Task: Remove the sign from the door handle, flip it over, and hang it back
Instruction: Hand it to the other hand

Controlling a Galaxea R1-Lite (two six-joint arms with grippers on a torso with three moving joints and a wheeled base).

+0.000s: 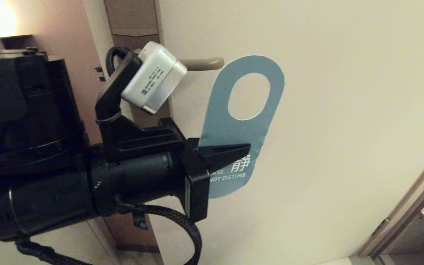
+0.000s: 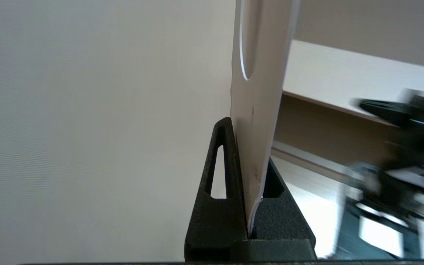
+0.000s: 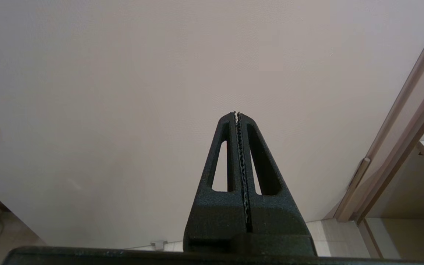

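Note:
The sign (image 1: 234, 136) shows its blue "DO NOT DISTURB" side in the head view, held upright and a little tilted. It is off the door handle (image 1: 202, 64), its oval hole just right of the lever's rounded tip. My left gripper (image 1: 234, 152) is shut on the sign's lower left edge. In the left wrist view the sign (image 2: 258, 92) shows edge-on, pale, clamped between the two black fingers (image 2: 223, 173). My right gripper (image 3: 237, 114) is shut and empty, pointing at the bare door; it does not show in the head view.
The tall brown lock plate (image 1: 133, 22) stands behind the left wrist camera (image 1: 153, 77). The cream door (image 1: 344, 110) fills the background. A wooden door frame (image 1: 407, 209) runs at the lower right, with a shelf beside it.

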